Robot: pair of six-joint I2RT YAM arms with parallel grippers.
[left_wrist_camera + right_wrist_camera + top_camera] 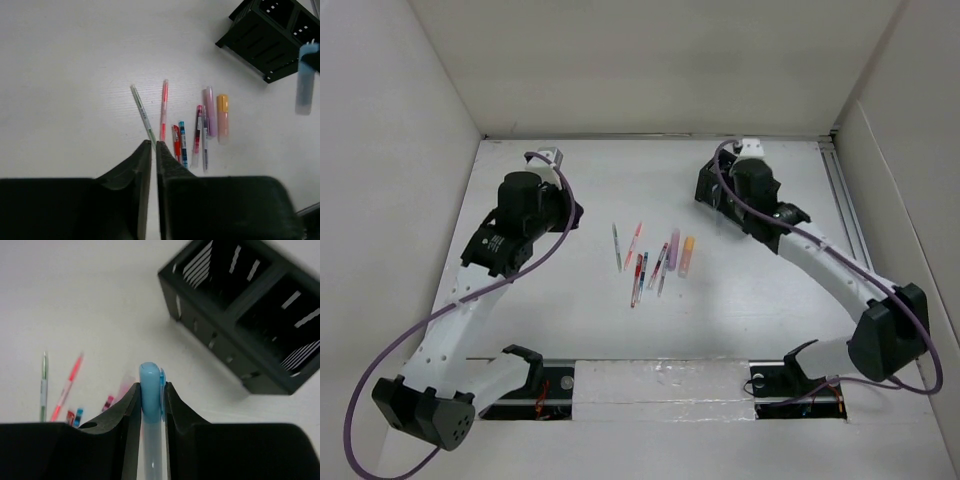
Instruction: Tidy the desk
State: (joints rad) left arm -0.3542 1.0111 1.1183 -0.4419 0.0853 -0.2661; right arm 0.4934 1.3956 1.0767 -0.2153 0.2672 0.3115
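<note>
Progress looks early to us: the right hand [151,397] is clamped on a light blue plastic highlighter [150,382], close to the black slotted pen holder [240,320], whose visible compartments look empty. The left hand [153,147] is closed on nothing. A loose cluster of coloured pens and highlighters [210,112] lies unsorted on the middle of the matte white tabletop [620,180].

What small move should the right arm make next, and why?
Probably carry the right hand toward the black pen holder until the blue marker sits over one open compartment. The hand is already shut on the marker, and in the right wrist view the holder lies just up and to the right, its visible compartments looking empty. Lowering and release can wait until it is lined up.
</note>
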